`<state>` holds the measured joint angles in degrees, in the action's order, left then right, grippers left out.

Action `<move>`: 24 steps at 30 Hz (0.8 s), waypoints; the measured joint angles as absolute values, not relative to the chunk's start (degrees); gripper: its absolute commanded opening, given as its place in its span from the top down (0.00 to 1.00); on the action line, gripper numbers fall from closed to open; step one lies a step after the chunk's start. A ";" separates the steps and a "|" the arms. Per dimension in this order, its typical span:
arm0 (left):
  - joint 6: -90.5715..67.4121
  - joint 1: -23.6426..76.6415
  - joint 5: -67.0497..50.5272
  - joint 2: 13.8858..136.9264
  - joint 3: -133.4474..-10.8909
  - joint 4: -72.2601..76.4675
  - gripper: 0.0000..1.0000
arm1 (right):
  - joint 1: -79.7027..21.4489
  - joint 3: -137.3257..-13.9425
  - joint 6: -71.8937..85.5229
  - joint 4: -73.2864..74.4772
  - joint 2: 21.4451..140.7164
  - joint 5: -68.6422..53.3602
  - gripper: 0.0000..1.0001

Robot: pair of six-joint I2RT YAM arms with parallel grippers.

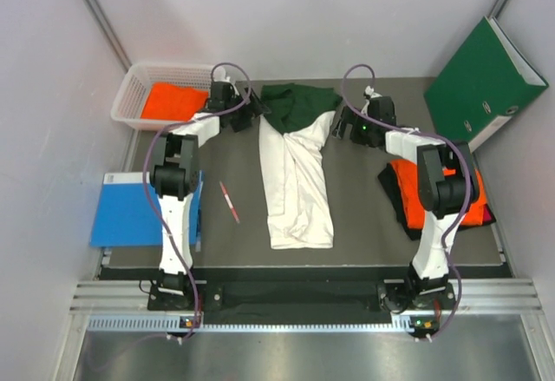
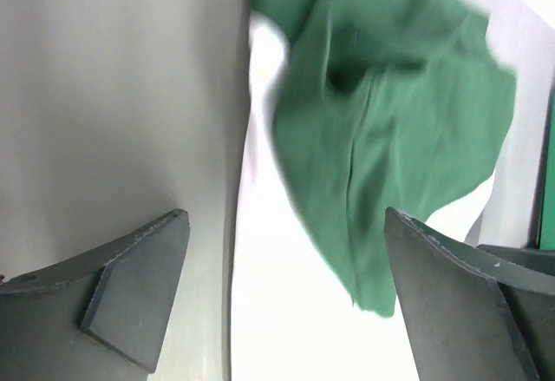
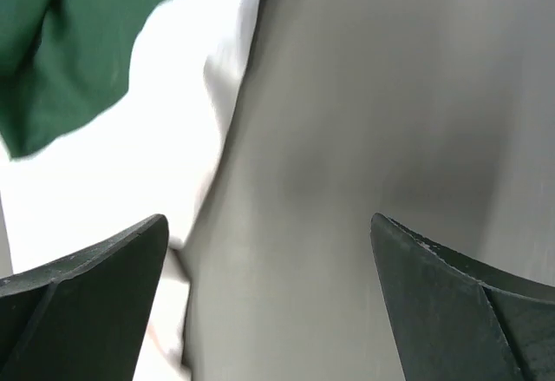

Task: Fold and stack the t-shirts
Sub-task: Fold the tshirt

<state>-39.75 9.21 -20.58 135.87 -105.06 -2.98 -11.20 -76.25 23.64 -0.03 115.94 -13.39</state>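
Both arms reach far forward toward the back of the bench (image 1: 364, 216).

left arm (image 1: 176, 177): elbow raised beside the blue book (image 1: 126, 216), forearm angled inward, wrist next to the white basket (image 1: 128, 95). left fingers (image 2: 130, 285) are spread wide and grip nothing. They sit at the left edge of the white t-shirt (image 1: 295, 181), just beside its green sleeves (image 1: 299, 103).

right arm (image 1: 438, 181): roughly mirrored, elbow above the orange t-shirt (image 1: 403, 175), which lies on the black t-shirt (image 1: 399, 210). Wrist is turned inward. right fingers (image 3: 87, 285) are also wide apart and empty, over bare bench at the shirt's right edge.

The white t-shirt lies mid-bench, folded lengthwise into a strip, with the sleeves bunched at the far end. A second orange t-shirt (image 1: 169, 101) is in the basket. A red pen (image 1: 230, 200) lies between the left arm and the shirt. The green binder (image 1: 486, 73) is at far right.
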 measured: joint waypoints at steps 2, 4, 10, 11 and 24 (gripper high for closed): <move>-39.44 9.28 -20.84 131.59 -98.37 -2.46 0.01 | -11.42 -71.72 23.86 -0.91 112.09 -13.56 0.00; -39.18 9.47 -21.19 127.57 -92.73 -2.22 0.01 | -11.88 -68.23 24.38 -2.11 109.08 -13.80 0.00; -38.79 11.38 -22.02 114.45 -78.28 -1.26 0.03 | -13.19 -60.01 26.70 -5.19 103.11 -15.18 0.00; -38.76 12.36 -21.93 111.74 -75.72 -1.06 0.06 | -13.26 -58.94 26.98 -5.21 102.54 -15.40 0.00; -39.18 26.06 -19.38 89.17 -47.46 -2.02 0.16 | -14.39 -47.40 29.98 -7.20 95.31 -20.95 0.00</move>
<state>-39.18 26.06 -19.38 89.17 -47.46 -2.02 -14.39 -47.40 29.98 -7.20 95.31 -20.95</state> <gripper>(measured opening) 0.755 0.995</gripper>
